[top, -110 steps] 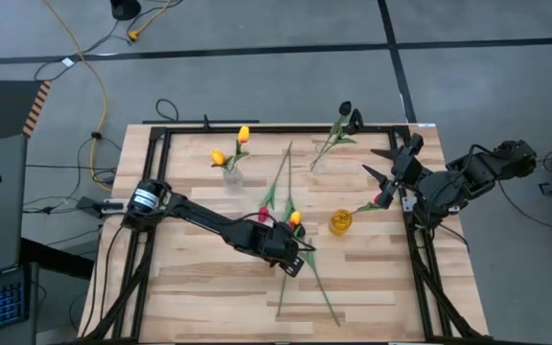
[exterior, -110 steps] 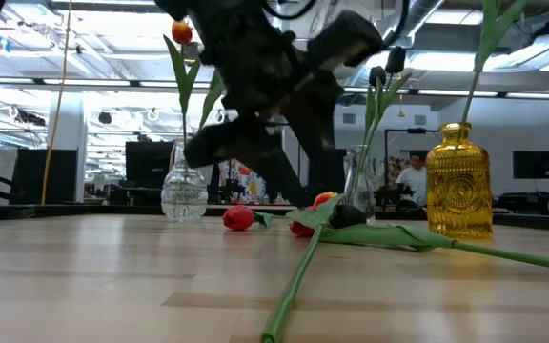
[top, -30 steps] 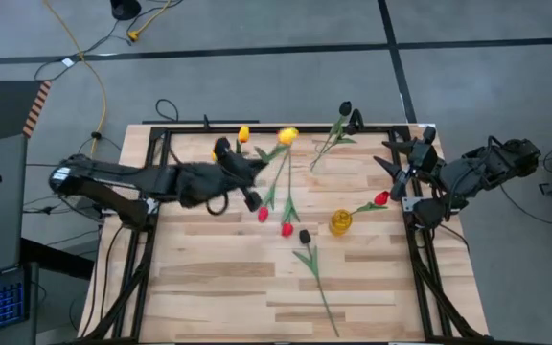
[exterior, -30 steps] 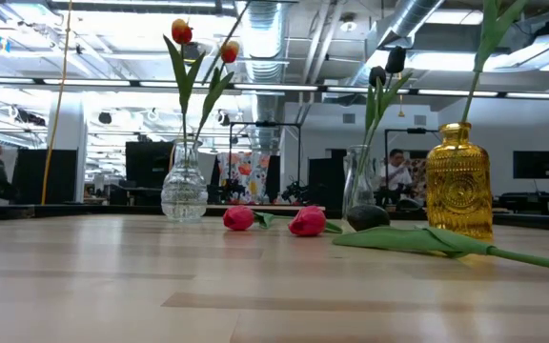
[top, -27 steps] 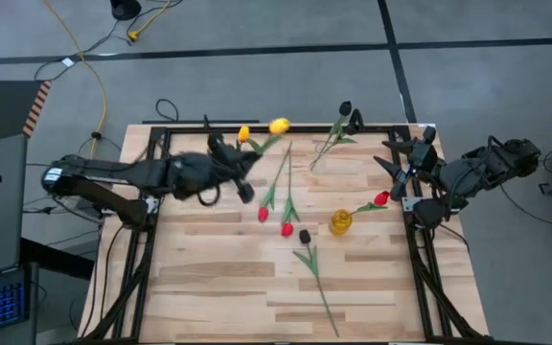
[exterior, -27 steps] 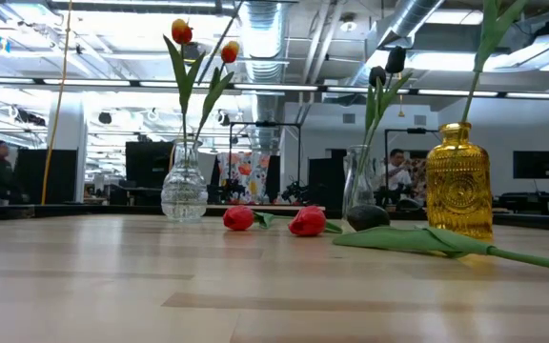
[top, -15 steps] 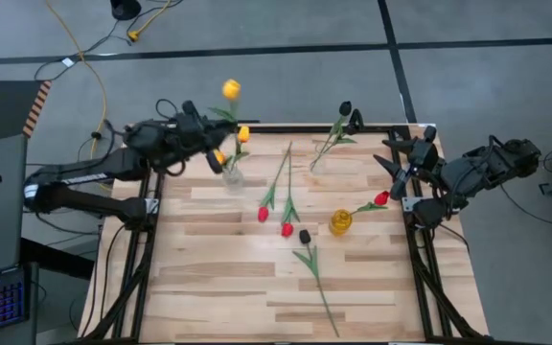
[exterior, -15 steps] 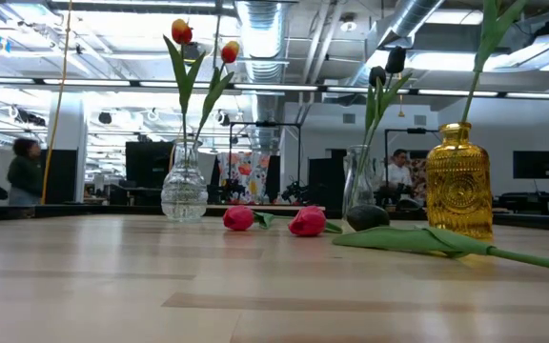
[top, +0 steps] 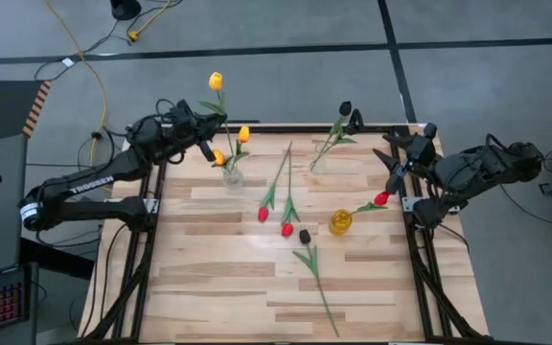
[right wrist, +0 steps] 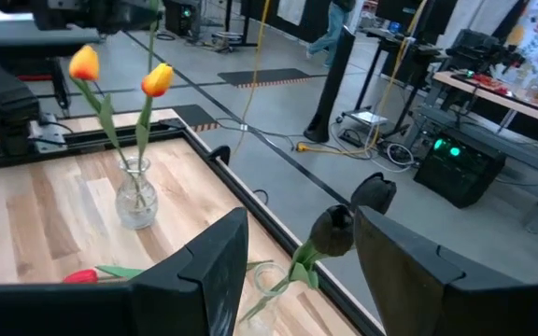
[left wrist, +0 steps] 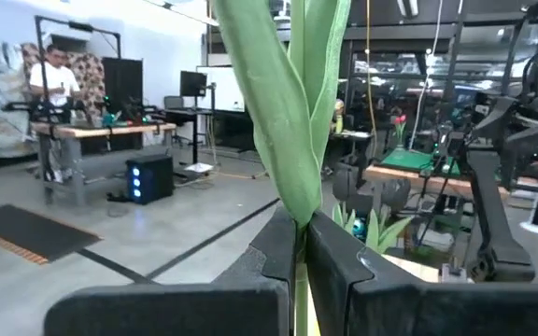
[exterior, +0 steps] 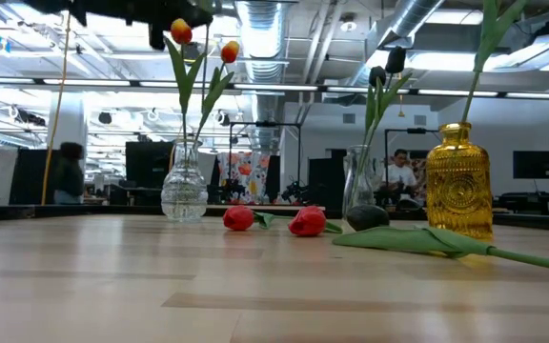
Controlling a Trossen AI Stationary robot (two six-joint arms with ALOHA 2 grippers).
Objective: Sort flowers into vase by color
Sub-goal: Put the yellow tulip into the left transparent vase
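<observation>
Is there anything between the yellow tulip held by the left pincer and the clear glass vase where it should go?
Nothing visible blocks it. The left pincer, shut on the long-stemmed yellow tulip, holds it beside the clear glass vase. The two yellow tulips already inside crowd its mouth.

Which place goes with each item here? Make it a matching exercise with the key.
Items:
1. yellow tulip
2. two red tulips
3. amber vase
4. right gripper

Places:
A. lying loose on the table
B. waiting open at the table's right edge
C. clamped by its stem in the left gripper, above the clear vase
D. holding one red tulip

Pairs: 1-C, 2-A, 3-D, 4-B
</observation>
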